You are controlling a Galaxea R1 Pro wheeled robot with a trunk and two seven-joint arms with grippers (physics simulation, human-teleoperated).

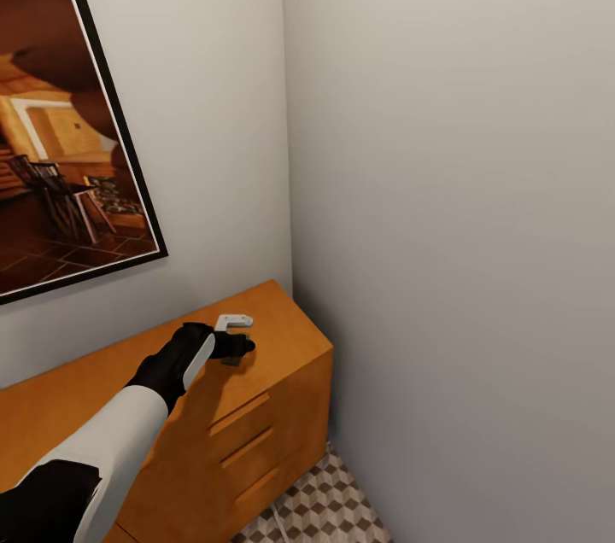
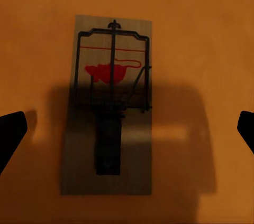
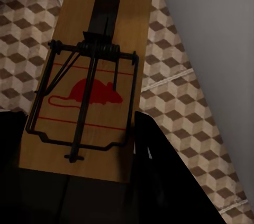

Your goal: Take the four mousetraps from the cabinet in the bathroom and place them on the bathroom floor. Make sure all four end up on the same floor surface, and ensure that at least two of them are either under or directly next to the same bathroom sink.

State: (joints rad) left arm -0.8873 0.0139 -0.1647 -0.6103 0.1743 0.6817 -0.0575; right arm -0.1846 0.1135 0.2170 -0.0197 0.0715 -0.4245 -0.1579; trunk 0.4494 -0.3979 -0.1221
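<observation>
Retrieval step: left pincer (image 2: 127,129) spread open above a mousetrap (image 2: 110,105) on the cabinet (image 1: 282,329), descent and closure judged next; right pincer (image 3: 79,182) grips a second mousetrap (image 3: 84,76).

Head view: the left end effector (image 1: 229,344) covers whatever lies under it on the cabinet (image 1: 282,389), whose left end is cut off at the frame edge. In the left wrist view, shadow dims the lower half of a mousetrap (image 2: 108,105). In the right wrist view, dark fingers (image 3: 159,166) flank another mousetrap's (image 3: 87,76) sides.
</observation>
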